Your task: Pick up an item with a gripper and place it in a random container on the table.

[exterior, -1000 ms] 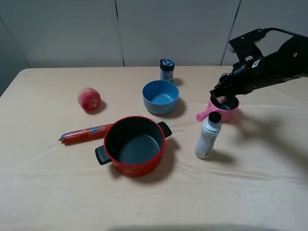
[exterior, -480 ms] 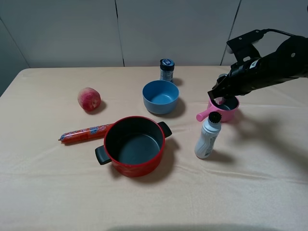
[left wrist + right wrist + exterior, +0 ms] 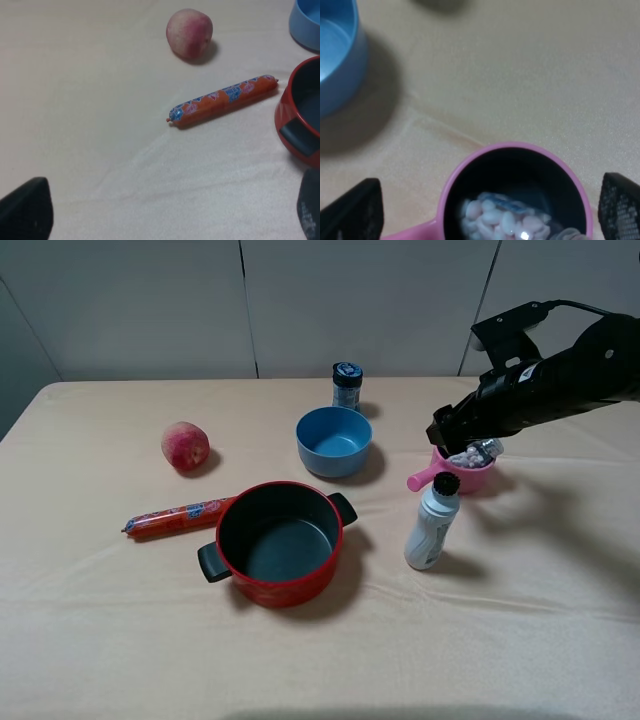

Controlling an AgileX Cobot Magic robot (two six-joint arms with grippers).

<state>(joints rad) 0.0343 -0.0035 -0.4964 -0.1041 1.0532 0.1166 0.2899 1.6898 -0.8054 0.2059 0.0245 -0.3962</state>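
Note:
The small clear bottle (image 3: 474,454) lies tilted inside the pink saucepan (image 3: 472,478), its silvery cap (image 3: 492,447) resting at the rim. My right gripper (image 3: 455,438) hovers just above the pan, open and empty. In the right wrist view the pan's rim (image 3: 515,148) sits between my wide-apart fingers (image 3: 351,210), and the bottle (image 3: 502,218) lies on its dark inside. My left gripper (image 3: 167,210) is open and empty over the beige cloth, and is out of the exterior view. The table (image 3: 520,640) carries everything.
A white bottle with black cap (image 3: 432,523) stands just in front of the pan. A blue bowl (image 3: 334,441), a dark jar (image 3: 347,385), a red two-handled pot (image 3: 279,542), a sausage (image 3: 178,516) and a peach (image 3: 185,445) lie to the left.
The right gripper has opened and risen slightly. The bottle, hidden by the jaws before, now lies in the pink saucepan. Nothing else moved.

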